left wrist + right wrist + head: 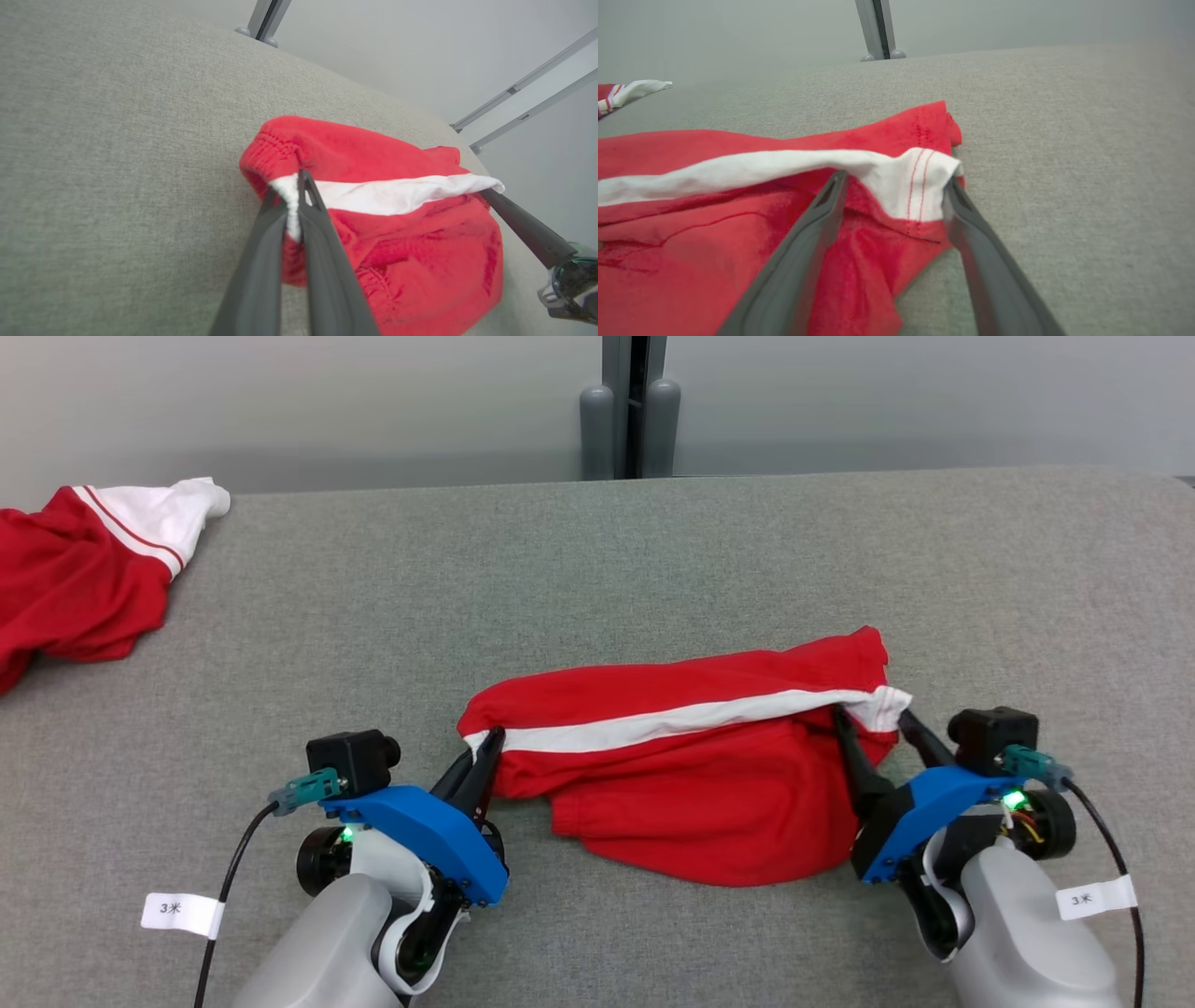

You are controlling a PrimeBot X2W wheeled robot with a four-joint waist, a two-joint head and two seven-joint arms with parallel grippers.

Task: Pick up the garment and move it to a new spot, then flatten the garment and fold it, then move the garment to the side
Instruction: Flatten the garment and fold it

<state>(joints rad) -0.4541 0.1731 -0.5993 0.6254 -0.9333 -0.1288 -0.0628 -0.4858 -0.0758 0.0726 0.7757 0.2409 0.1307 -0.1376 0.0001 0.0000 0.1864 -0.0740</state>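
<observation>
Head view. The red garment (pixel 700 784) with a white stripe lies bunched on the grey desk (pixel 560 579), near the front edge and a little right of centre. The left tool (pixel 484 751) reaches in from the lower left, forearm low and angled up to the right, its 2 fingers pressed together on the left end of the white stripe. The right tool (pixel 873 723) comes in from the lower right, angled up to the left, its fingers spread apart on either side of the white hem at the garment's right end. Each arm's cable carries a white tag (pixel 182 913). A second garment (pixel 75 579), red and white, lies well apart at the far left of the desk. A grey post (pixel 630 420) stands behind the far edge.

Left wrist view. The left tool (pixel 289 186) is clamped on the garment (pixel 373 158): white cloth is pinched between the 2 fingertips, and the waistband's gathered end curls just above them. The stripe runs right to 1 finger (pixel 523 226) of the right tool, which touches its far end. The cloth hangs slack below the stripe onto the desk (pixel 117 163).

Right wrist view. The right tool (pixel 896 182) stands spread, fingers low and nearly level with the desk (pixel 1064 116). The stitched white hem lies across the gap between the fingertips and touches both. Red cloth (pixel 691 261) spreads to the left. The second garment (pixel 626 91) shows at the far left edge.
</observation>
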